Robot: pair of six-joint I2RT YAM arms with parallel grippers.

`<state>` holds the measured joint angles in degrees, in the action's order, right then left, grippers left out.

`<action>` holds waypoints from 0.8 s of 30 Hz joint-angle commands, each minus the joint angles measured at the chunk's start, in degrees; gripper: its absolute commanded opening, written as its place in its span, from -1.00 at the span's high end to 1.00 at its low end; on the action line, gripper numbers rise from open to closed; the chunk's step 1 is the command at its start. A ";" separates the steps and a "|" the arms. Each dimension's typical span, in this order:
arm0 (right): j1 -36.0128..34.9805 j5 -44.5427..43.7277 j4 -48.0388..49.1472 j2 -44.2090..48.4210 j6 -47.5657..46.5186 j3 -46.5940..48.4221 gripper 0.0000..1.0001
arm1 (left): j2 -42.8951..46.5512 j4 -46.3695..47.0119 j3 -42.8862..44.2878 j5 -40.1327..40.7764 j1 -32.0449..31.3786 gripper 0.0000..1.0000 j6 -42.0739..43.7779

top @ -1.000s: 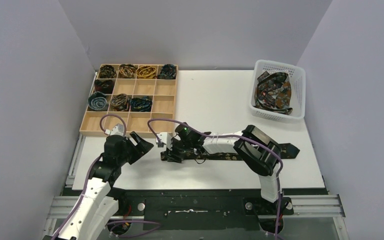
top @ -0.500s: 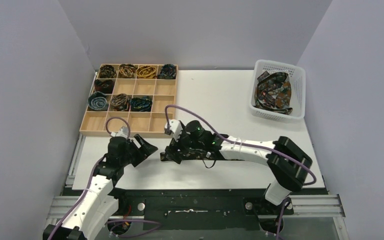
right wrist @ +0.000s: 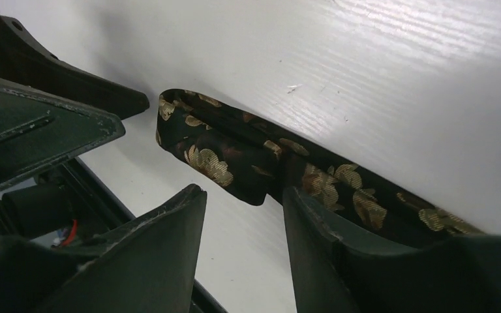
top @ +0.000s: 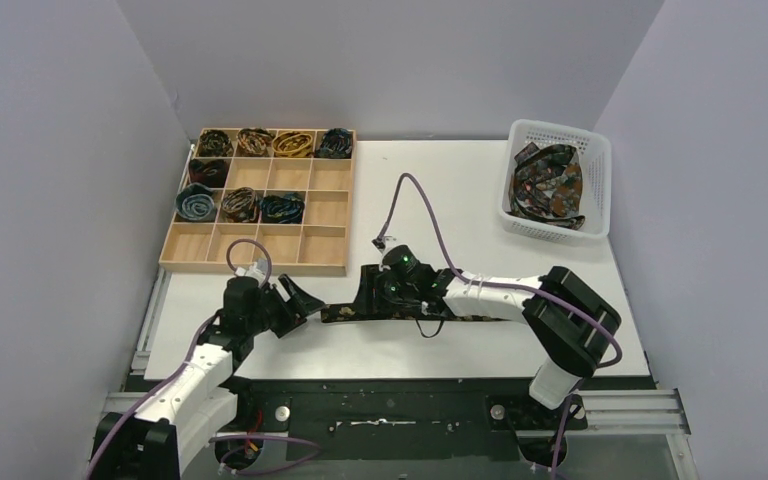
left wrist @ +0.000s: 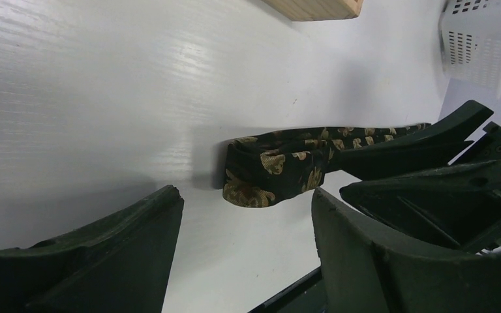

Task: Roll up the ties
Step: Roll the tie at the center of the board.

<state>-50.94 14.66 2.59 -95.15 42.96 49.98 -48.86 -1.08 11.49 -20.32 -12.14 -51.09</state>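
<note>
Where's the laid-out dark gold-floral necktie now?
Top view, front centre of the white table: dark gold-floral necktie, folded end between the left gripper and right gripper.

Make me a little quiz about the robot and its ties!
1. True or false: the basket is empty.
2. How many rolled ties sit in the tray?
3. The left end effector beside the flat tie is: A open, B shut on the tie, C out of view.
Key: 1 false; 2 eight; 3 A.
</note>
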 commanded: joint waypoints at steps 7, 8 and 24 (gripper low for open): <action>0.07 -1.14 3.89 -0.06 9.75 -1.15 0.34 | 0.17 4.95 -0.84 -2.35 0.39 -0.36 -0.06; 0.21 -0.69 4.45 -0.39 10.02 -1.27 0.41 | 0.02 4.96 -0.81 -2.38 0.37 -0.36 0.05; 1.07 1.55 3.94 -5.28 11.51 -0.46 0.69 | -3.41 10.26 -2.30 -6.06 0.39 -0.34 0.73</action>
<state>-50.26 15.57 5.04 -99.15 53.41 49.04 -51.05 3.09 9.87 -23.46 -12.10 -51.33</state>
